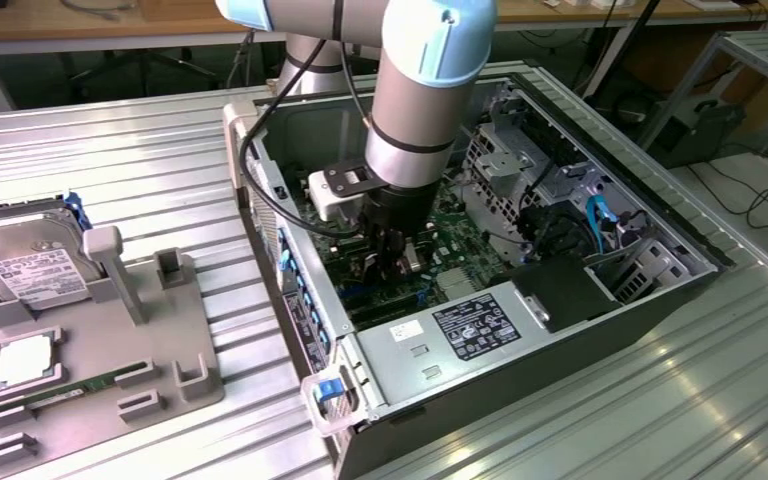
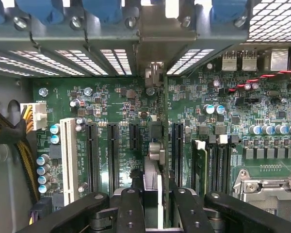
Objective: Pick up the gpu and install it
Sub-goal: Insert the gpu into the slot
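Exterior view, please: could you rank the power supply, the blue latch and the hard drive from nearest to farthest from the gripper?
Measured from the gripper, down inside the computer case:
1. power supply: inside the case, right next to the gripper.
2. blue latch: at the case's near corner.
3. hard drive: outside the case, on the gray fixture at the exterior view's left.

Arm is reaching steeply down from above, forearm near vertical, wrist pointing straight down. Hand (image 1: 395,262) is hanging low beneath the wrist, fingers (image 2: 131,208) pointing downward. The two black fingers are standing close together, pinching a thin upright card edge-on between them.
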Tool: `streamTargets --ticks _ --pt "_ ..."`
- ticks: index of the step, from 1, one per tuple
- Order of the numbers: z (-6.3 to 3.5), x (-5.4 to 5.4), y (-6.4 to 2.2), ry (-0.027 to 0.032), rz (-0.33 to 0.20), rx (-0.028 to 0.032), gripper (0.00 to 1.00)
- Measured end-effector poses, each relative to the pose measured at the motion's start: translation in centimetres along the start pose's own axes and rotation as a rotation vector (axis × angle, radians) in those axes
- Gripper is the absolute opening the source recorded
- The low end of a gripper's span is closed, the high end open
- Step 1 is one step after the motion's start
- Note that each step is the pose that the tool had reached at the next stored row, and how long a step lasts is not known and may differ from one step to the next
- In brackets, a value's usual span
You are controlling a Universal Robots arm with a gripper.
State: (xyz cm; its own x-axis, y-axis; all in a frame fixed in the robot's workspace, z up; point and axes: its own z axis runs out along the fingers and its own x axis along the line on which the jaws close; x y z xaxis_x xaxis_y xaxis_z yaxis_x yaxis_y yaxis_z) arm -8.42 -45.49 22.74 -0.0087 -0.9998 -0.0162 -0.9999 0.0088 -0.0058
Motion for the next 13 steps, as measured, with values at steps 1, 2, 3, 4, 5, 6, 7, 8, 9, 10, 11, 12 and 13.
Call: streamTargets --ticks 1,2,3,4,5,6,7,8,9,10,11,12,13 --pt "0.0 0.0 0.0 0.0 0.0 0.0 0.28" --pt "0.0 0.0 0.0 0.0 0.0 0.0 0.28" --pt "0.0 0.0 0.0 0.0 0.0 0.0 0.28" --pt "0.0 0.0 0.0 0.0 0.0 0.0 0.28" --pt "0.0 0.0 0.0 0.0 0.0 0.0001 0.28" --pt "0.0 0.0 0.0 0.0 0.0 0.0 0.28" --pt "0.0 0.0 0.0 0.0001 0.0 0.0 0.28" --pt "0.03 0.0 0.0 0.0001 0.0 -0.0001 0.28" --pt "0.15 0.0 0.0 0.0 0.0 0.0002 0.28" --pt "0.33 0.01 0.01 0.0001 0.0 -0.0002 0.28" --pt "0.49 0.02 0.01 0.0008 0.0 -0.0008 0.28" --pt "0.65 0.03 0.02 0.0014 0.0 -0.0009 0.28" --pt "0.7 0.02 0.01 0.0014 0.0 -0.0008 0.28"
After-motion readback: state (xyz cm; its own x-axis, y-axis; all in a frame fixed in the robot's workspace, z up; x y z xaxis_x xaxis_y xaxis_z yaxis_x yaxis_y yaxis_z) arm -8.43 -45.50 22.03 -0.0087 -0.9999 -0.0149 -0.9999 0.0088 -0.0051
